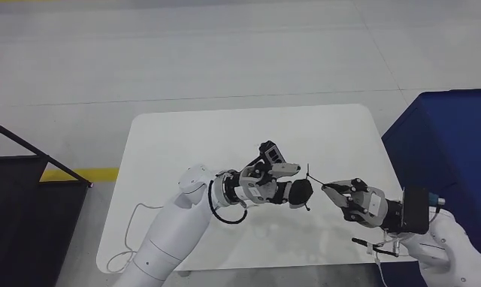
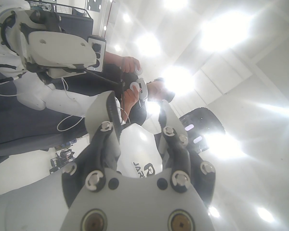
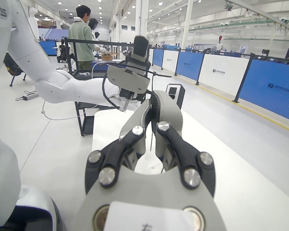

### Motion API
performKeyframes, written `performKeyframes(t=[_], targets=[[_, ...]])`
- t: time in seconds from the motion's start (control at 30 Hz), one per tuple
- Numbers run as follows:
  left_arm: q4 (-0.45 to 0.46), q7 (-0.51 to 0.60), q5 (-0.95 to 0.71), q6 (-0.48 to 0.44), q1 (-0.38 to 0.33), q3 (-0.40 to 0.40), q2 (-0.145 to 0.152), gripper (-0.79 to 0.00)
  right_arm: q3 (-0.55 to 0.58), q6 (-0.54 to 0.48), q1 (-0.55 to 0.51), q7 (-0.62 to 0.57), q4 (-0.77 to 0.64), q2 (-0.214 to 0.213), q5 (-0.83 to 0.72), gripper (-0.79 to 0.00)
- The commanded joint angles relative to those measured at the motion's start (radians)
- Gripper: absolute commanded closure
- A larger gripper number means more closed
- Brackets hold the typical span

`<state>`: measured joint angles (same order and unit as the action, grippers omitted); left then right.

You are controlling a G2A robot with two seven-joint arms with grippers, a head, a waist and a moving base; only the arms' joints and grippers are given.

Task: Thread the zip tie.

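Note:
A thin black zip tie (image 1: 316,179) hangs in the air between my two grippers, over the front right part of the white table (image 1: 225,137). My right gripper (image 3: 151,97) is shut on one stretch of the zip tie (image 3: 151,85), which rises to the small head. A second stretch crosses the head sideways and lies against a finger (image 3: 127,79) of my left gripper. My left gripper (image 2: 137,106) has its fingers wide apart, with the zip tie (image 2: 103,79) just past one fingertip. In the top view my left gripper (image 1: 297,183) and right gripper (image 1: 331,191) stand tip to tip.
A blue cabinet (image 1: 443,137) stands off the table's right edge. A black frame (image 1: 30,212) stands to the left. A black cable loop on the right arm hangs near the table's front right corner.

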<state>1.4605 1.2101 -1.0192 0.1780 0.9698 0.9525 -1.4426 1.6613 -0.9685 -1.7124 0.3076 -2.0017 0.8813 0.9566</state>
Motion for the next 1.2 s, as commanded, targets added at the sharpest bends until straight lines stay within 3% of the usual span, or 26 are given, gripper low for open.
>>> performKeyframes(t=[0.0, 0.13, 0.3, 0.7, 0.83, 1.0, 1.17], targets=[[0.003, -0.004, 0.0, -0.005, 0.005, 0.006, 0.002, -0.785, -0.007, -0.005, 0.002, -0.065, 0.017, -0.002, -0.058, 0.0], [-0.001, -0.021, -0.021, -0.009, 0.015, 0.028, 0.004, -0.785, -0.022, -0.014, 0.012, -0.244, 0.049, -0.014, -0.233, 0.0], [-0.008, -0.035, -0.047, -0.018, 0.023, 0.063, 0.009, -0.785, -0.068, -0.012, 0.035, -0.53, 0.065, -0.043, -0.596, 0.0], [-0.007, -0.04, -0.073, -0.02, 0.026, 0.075, 0.009, -0.785, -0.072, -0.001, 0.037, -0.55, 0.063, -0.045, -0.622, 0.0], [0.024, -0.09, 0.036, -0.083, 0.027, 0.125, 0.022, -0.785, -0.089, 0.016, 0.027, -0.582, 0.066, -0.046, -0.688, 0.0], [0.026, -0.102, 0.11, -0.107, 0.044, 0.19, 0.04, -0.785, -0.105, 0.049, 0.035, -0.774, 0.089, -0.07, -0.96, 0.0], [0.013, -0.085, 0.212, -0.134, 0.045, 0.207, 0.053, -0.785, -0.126, 0.177, 0.072, -1.057, 0.106, -0.099, -1.353, 0.0]])
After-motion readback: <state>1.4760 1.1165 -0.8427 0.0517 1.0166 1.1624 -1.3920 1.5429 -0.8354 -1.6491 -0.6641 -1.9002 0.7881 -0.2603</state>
